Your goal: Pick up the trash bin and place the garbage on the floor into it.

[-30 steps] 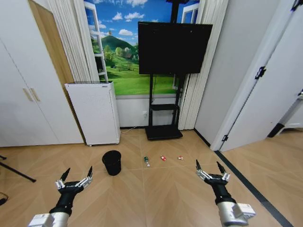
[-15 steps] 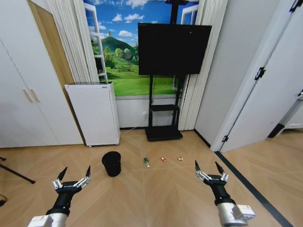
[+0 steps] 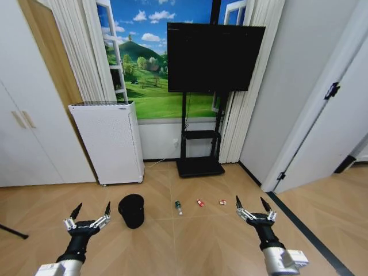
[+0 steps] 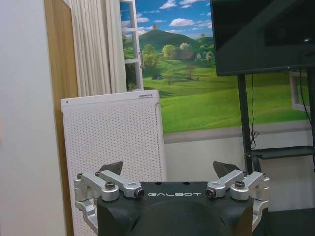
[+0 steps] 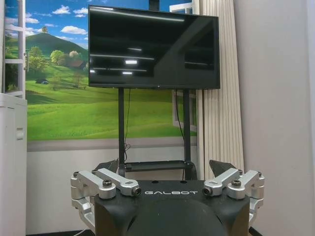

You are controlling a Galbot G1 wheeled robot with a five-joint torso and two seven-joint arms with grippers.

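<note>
The small black trash bin [image 3: 131, 210] stands upright on the wooden floor in the head view, ahead and slightly left of centre. To its right the garbage lies in a row: a clear bottle with a green label [image 3: 179, 207] and two red-and-white packets [image 3: 200, 203] [image 3: 222, 202]. My left gripper [image 3: 89, 214] is held out low at the left, open and holding nothing, short of the bin. On the right my other gripper [image 3: 250, 207] is also open and holds nothing, just right of the packets. Open jaws show in the left wrist view [image 4: 171, 172] and the right wrist view [image 5: 166, 164].
A tall white perforated appliance [image 3: 109, 142] stands against the wall behind the bin. A black TV on a stand [image 3: 198, 165] is at the centre back, with curtains either side. White cabinet doors line the left, and a white door and dark floor strip [image 3: 299, 221] run along the right.
The whole head view has shifted: the wall, appliance and TV look closer and the bin and garbage sit lower in the picture, so the camera has moved. Both grippers stay open.
</note>
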